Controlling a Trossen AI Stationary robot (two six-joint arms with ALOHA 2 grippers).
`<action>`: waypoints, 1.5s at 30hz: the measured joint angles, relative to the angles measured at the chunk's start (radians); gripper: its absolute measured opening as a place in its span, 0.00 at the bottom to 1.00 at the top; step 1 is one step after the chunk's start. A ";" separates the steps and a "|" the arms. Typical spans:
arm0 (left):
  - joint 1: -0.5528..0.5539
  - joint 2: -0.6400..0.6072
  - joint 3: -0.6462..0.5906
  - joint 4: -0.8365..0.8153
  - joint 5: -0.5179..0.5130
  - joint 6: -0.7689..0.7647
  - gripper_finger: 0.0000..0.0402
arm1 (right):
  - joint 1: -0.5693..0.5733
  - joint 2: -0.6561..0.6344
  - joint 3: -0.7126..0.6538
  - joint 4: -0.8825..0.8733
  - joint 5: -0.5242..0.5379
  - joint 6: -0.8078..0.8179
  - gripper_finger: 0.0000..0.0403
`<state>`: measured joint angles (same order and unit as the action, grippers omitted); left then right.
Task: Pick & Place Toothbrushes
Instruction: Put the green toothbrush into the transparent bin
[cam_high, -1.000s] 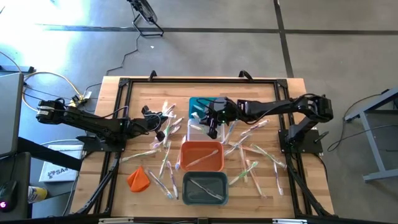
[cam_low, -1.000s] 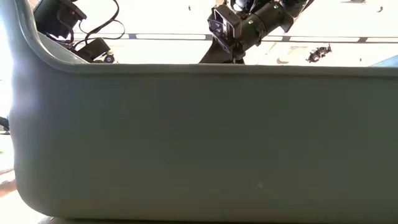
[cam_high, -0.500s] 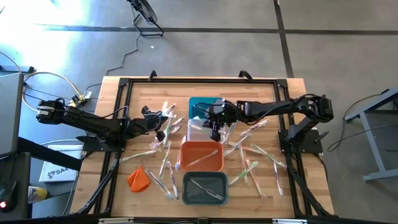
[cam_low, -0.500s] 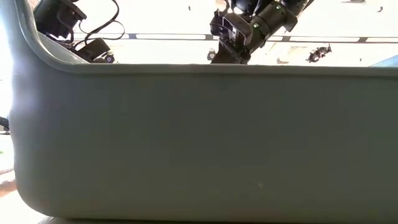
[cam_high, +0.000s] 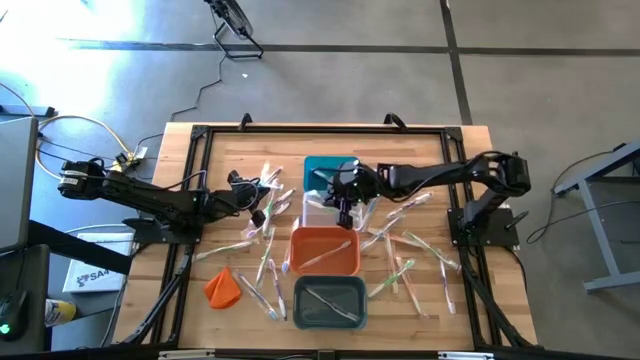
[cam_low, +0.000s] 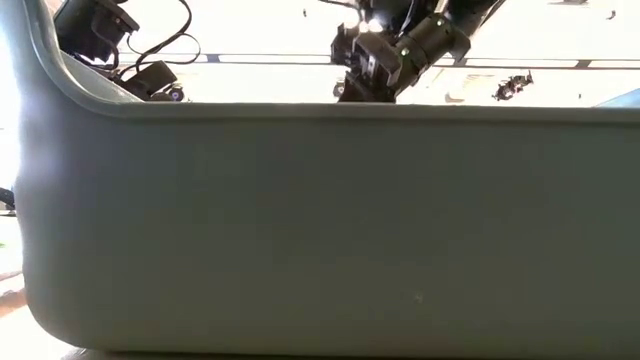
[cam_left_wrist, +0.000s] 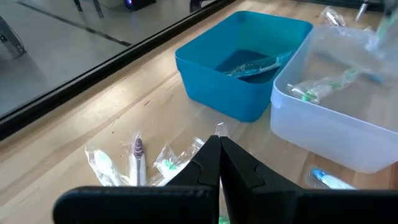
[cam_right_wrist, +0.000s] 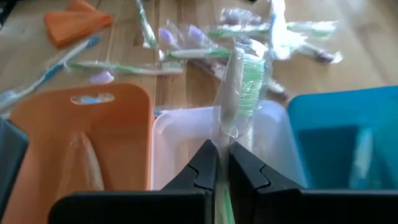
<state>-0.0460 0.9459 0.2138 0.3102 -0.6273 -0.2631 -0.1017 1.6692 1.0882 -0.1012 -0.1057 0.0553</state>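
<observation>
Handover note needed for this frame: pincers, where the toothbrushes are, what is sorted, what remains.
Right pincer: shut on a wrapped green toothbrush, held over the clear bin.
Left pincer: shut, nothing seen in it, low over the table's left side among loose brushes.
Done: the teal bin, clear bin, orange bin and grey bin each hold at least one brush.
Left: many toothbrushes lie scattered on the table on both sides of the bins. An orange cloth lies near the front left.

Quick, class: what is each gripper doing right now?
Left gripper: shut, empty, above the table.
Right gripper: shut on a green toothbrush, over the clear bin.
</observation>
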 joint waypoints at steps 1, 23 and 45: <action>0.000 0.000 0.000 -0.002 0.000 -0.008 0.00 | 0.007 0.010 0.000 0.005 0.010 0.000 0.02; 0.000 0.000 0.000 -0.031 0.000 -0.031 0.00 | 0.057 0.035 0.000 0.015 0.052 0.083 0.07; 0.000 0.000 0.000 -0.062 0.000 -0.031 0.00 | 0.053 0.007 0.000 0.000 0.208 0.098 0.40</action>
<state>-0.0456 0.9459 0.2138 0.2481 -0.6277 -0.2943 -0.0485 1.6763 1.0878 -0.1010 0.1019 0.1537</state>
